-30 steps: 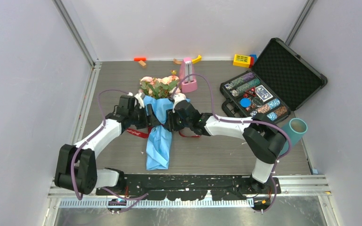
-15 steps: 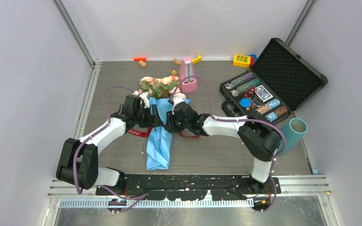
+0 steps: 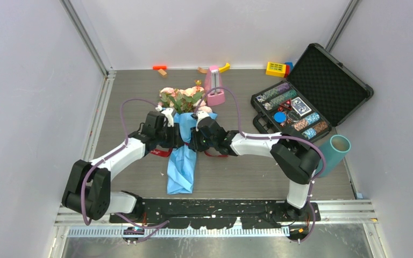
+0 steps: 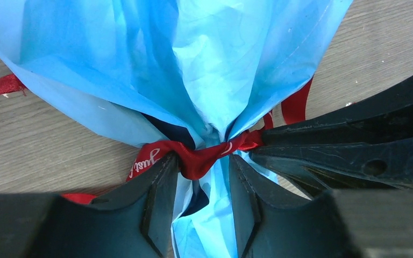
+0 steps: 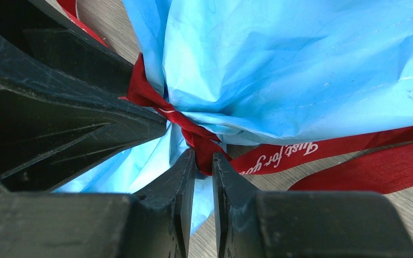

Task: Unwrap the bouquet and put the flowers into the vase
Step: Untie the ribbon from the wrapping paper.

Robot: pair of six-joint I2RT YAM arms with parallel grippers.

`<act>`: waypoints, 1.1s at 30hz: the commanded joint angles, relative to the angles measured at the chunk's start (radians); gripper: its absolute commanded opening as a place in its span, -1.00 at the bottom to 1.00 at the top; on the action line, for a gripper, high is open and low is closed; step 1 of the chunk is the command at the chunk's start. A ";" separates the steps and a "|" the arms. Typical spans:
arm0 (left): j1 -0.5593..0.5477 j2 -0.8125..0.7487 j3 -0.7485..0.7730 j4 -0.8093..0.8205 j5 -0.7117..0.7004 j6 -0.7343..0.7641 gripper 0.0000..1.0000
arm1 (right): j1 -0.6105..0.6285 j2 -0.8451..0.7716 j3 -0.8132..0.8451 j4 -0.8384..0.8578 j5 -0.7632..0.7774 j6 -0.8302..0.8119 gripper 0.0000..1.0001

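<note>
**Both grippers meet at the ribbon knot on the bouquet's waist**

In its wrist view, the left gripper (image 4: 196,172) has its fingers apart on either side of the red knot (image 4: 200,160). Each tip touches the knot, with blue paper (image 4: 204,59) bunched between them; whether it is actually clamped I cannot tell. The right gripper (image 5: 203,166) has its fingers almost together, closing on a strand of the ribbon (image 5: 279,153) just below the knot.

From above, the bouquet (image 3: 182,140) lies flat on the counter (image 3: 236,177) with its long axis running 12 to 6. The flowers (image 3: 182,98) are at the 12 end and the paper tail at 6. The left gripper comes in from 9 and the right from 3, so any pull on the ribbon would run across that axis.

The vase (image 3: 334,150) sits well apart at about 4 o'clock from the bouquet, at the counter's edge. The right arm is the nearer one.

The overhead view hides the knot under both wrists. The stems are inside the paper. I cannot make out whether the knot is a bow or a hard tie.
</note>
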 commanded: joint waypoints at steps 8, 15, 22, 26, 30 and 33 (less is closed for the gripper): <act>-0.035 0.003 0.003 0.069 -0.064 0.041 -0.20 | -0.004 0.010 0.011 0.044 0.025 0.015 -0.56; -0.045 -0.004 -0.002 0.069 -0.088 0.040 -0.71 | -0.005 0.008 0.007 0.045 0.041 0.018 -0.77; -0.049 -0.037 -0.009 0.055 -0.106 0.016 -1.00 | -0.004 -0.003 -0.001 0.031 0.081 0.018 -0.99; -0.049 -0.092 -0.031 0.054 -0.111 -0.005 -1.00 | -0.005 -0.019 -0.015 0.023 0.103 0.022 -1.00; -0.049 -0.130 -0.054 0.045 -0.128 -0.032 -1.00 | -0.006 -0.035 -0.027 0.008 0.131 0.026 -1.00; -0.049 -0.147 -0.063 0.036 -0.129 -0.049 -1.00 | -0.006 -0.055 -0.035 0.002 0.135 0.028 -0.99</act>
